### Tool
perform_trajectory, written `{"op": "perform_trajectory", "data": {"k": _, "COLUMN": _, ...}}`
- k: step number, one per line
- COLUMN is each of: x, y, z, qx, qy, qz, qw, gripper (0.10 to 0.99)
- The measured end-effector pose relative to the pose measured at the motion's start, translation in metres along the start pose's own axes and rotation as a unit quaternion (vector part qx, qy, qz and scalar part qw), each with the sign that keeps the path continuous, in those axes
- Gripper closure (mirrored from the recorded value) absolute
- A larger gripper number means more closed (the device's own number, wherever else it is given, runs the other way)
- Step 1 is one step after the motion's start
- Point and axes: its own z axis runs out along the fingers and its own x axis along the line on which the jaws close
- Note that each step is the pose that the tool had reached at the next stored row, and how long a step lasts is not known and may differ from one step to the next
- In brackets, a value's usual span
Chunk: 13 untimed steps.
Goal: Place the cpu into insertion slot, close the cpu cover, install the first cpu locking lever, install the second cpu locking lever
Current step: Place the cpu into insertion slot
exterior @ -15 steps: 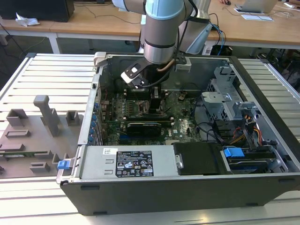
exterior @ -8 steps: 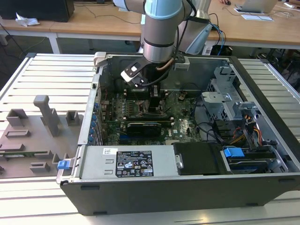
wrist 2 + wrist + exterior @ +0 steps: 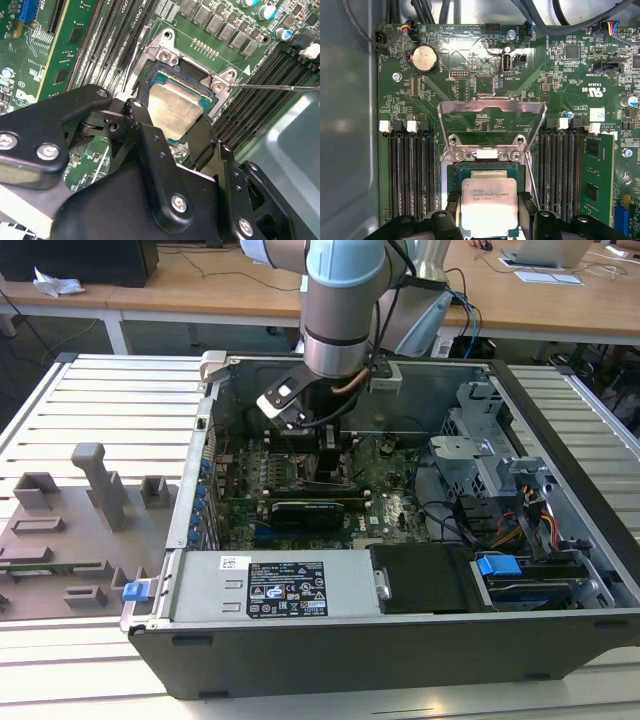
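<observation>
In both wrist views my gripper [image 3: 489, 212] [image 3: 172, 125] is down over the insertion slot [image 3: 451, 174] [image 3: 194, 67] on the green board. Its two black fingers [image 3: 527, 207] sit against opposite edges of the cpu [image 3: 489, 200] [image 3: 175, 107]. The chip lies flat, silvery face up, in or just above the socket; I cannot tell which. The cpu cover [image 3: 490, 106] stands swung open behind the socket, its window showing the board. A thin locking lever [image 3: 280, 86] sticks out sideways from the socket corner. In the exterior view the gripper [image 3: 328, 455] reaches into the open computer case.
Long black memory slots [image 3: 410, 170] flank the socket, with a green memory card [image 3: 597, 180] on one side. A coin battery [image 3: 424, 58] and cables lie beyond the cover. Case wall [image 3: 345, 125] is close by. A black card [image 3: 305, 512] and power supply [image 3: 270, 585] are near.
</observation>
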Motion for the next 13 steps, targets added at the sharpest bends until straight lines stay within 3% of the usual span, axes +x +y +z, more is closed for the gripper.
{"op": "perform_trajectory", "data": {"k": 13, "x": 0.0001, "y": 0.0006, "z": 0.0070, "qx": 0.0001, "qy": -0.0001, "qz": 0.000, "qw": 1.0000, "gripper": 0.545}}
